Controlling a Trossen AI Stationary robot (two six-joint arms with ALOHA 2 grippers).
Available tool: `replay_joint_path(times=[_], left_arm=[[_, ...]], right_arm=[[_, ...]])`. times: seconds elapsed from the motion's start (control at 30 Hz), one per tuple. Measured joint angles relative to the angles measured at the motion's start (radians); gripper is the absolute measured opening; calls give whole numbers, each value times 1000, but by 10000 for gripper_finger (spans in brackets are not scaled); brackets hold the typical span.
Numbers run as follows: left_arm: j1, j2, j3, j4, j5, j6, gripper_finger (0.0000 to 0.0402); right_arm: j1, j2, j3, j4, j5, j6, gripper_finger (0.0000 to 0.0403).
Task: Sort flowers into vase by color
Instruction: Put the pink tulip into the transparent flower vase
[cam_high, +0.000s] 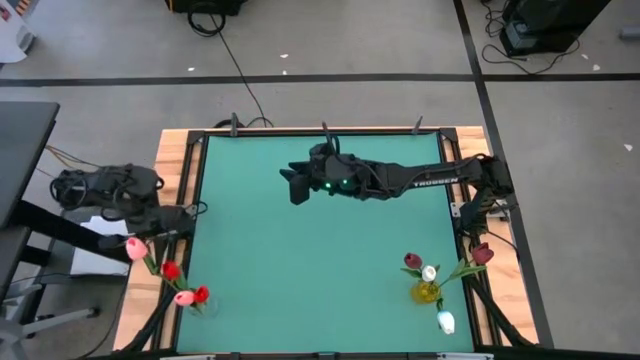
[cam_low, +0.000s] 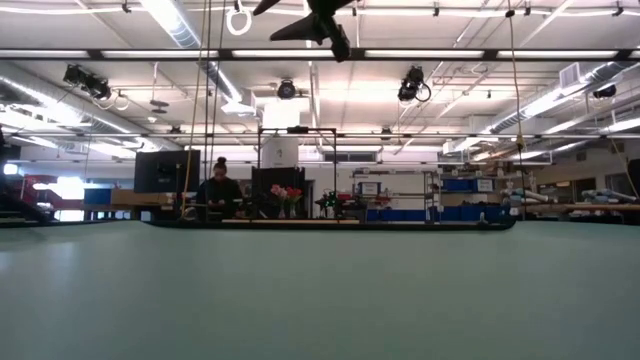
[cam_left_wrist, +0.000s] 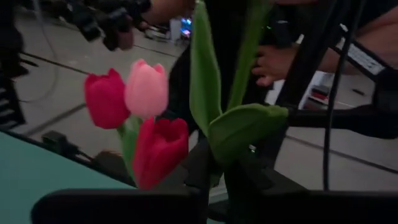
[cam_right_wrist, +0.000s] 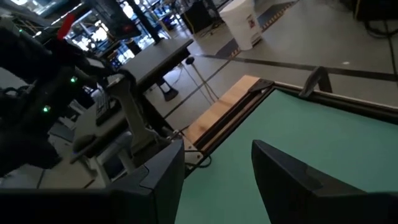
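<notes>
My left end effector (cam_high: 150, 232) is hanging by the red and pink flowers (cam_high: 172, 270), state unclear; right end effector (cam_high: 293, 185) is hovering, fingers apart, over the green table.

The setting is a large industrial lab or workshop hall. Above the green table (cam_low: 320, 300), exposed ceiling beams carry strip lights (cam_low: 170, 20) and hanging cables. Beyond the table stand workbenches, shelving (cam_low: 400, 195) and a seated person (cam_low: 219, 188). The floor around it is taped grey concrete (cam_high: 350, 60).

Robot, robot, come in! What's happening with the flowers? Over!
Right gripper open, empty, over mat. Left gripper by table's left edge. Red-pink flowers left, darker and white flowers right. Nothing blocking.
</notes>
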Motion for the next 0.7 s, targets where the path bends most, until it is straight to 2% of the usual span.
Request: replay_joint_path(times=[0.17,0.3,0.53,0.7], left_arm=[[-69,78,0,2,-53,4,76],[-111,123,0,34,-75,-58,113],[-146,120,14,53,-76,-168,183],[-192,122,23,52,-106,-198,198]], right_arm=[[-12,0,0,0,-42,0,195],[-14,0,0,-3,-62,-2,195],[-14,0,0,-20,-83,-3,195],[-14,0,0,-23,-107,-3,195]])
